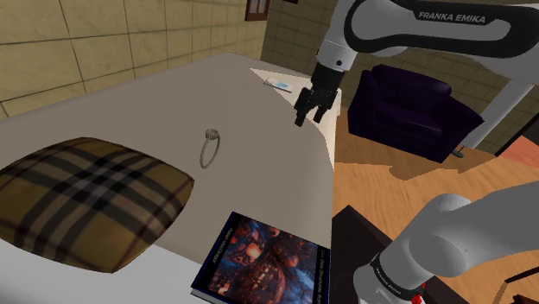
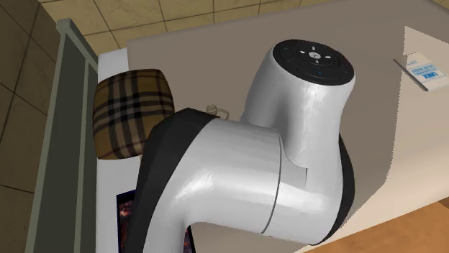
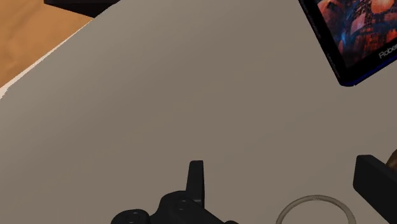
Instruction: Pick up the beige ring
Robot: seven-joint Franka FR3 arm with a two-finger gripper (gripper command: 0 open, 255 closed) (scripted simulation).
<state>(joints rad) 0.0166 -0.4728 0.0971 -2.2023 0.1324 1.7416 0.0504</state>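
A thin pale ring with a small stone stands on its edge on the light grey surface, right of the plaid cushion. My black gripper hangs above the surface near its right edge in the shoulder view, well to the right of the ring and apart from it. In the wrist view the fingers stand wide apart, so the gripper is open and holds nothing. The ring shows on the surface between and below the fingertips, untouched. In the second exterior view the ring peeks out behind the big white arm link.
A brown plaid cushion lies left of the ring. A dark-covered book rests at the near edge. A small blue-and-white booklet sits at the far corner. A dark armchair stands on the wooden floor beyond the edge.
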